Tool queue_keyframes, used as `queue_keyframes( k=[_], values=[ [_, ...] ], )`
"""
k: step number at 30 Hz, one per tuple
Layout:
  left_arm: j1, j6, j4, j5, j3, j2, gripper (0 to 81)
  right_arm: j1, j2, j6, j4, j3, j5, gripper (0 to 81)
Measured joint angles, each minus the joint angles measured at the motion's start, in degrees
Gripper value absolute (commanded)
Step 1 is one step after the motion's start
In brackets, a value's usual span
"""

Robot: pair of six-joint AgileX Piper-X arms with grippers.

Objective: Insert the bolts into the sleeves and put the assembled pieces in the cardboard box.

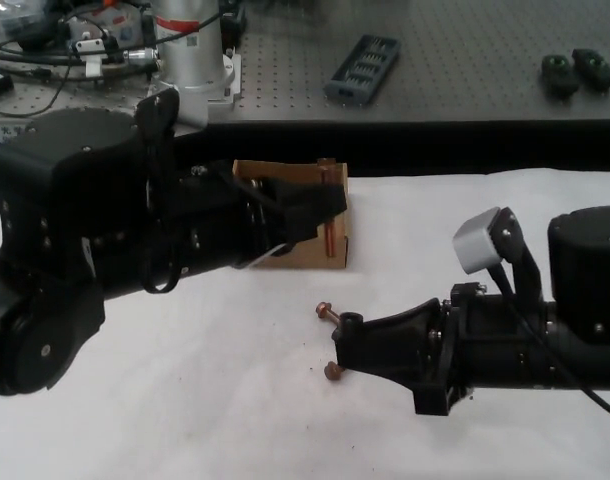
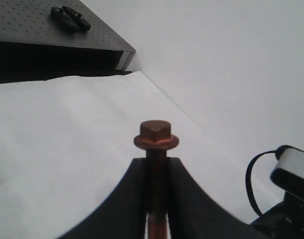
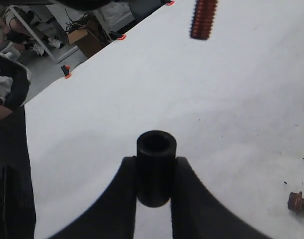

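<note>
My left gripper (image 2: 156, 184) is shut on a copper bolt (image 2: 156, 137), which stands upright with its hex head above the fingers. In the high view this bolt (image 1: 328, 238) hangs in front of the open cardboard box (image 1: 337, 255). My right gripper (image 3: 156, 186) is shut on a black sleeve (image 3: 156, 159) with its bore facing up. In the high view the right gripper (image 1: 345, 342) is held well above the white sheet, in front of the box. The held bolt's threaded tip (image 3: 203, 19) hovers beyond the sleeve, apart from it.
Two loose copper bolts (image 1: 325, 311) (image 1: 332, 371) lie on the white sheet beside the right gripper's tips. A perforated bench (image 1: 465, 50) behind carries a blue-grey rack (image 1: 363, 65) and black parts (image 1: 578, 72).
</note>
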Motion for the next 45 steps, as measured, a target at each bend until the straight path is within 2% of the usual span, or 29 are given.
queue_keyframes(
  k=[4, 11, 22, 27, 45],
  values=[
    [0.0, -1.99, -3.24, -0.91, 2.14, 0.0, 0.6, 0.0, 2.15, 2.73, -2.71, 0.0, 0.0, 0.1],
    [0.0, -3.82, -8.27, -1.7, 6.41, -0.12, 0.6, 0.0, 2.67, 2.73, -3.05, -0.43, 0.45, 0.1],
    [1.29, -4.15, -12.06, -2.46, 6.39, -0.52, 0.6, -0.12, 8.54, 2.73, -3.05, -6.87, 0.83, 0.1],
    [3.76, -4.22, -12.34, 0.79, 6.39, -0.52, 0.6, -0.1, 9.27, 2.63, -2.68, -8.1, -0.19, 0.1],
    [3.86, -3.2, -7.87, 5.85, 6.39, -2.91, 0.6, -0.1, 9.34, -4.4, 6.88, -12.98, -0.92, 0.1]
  ],
)
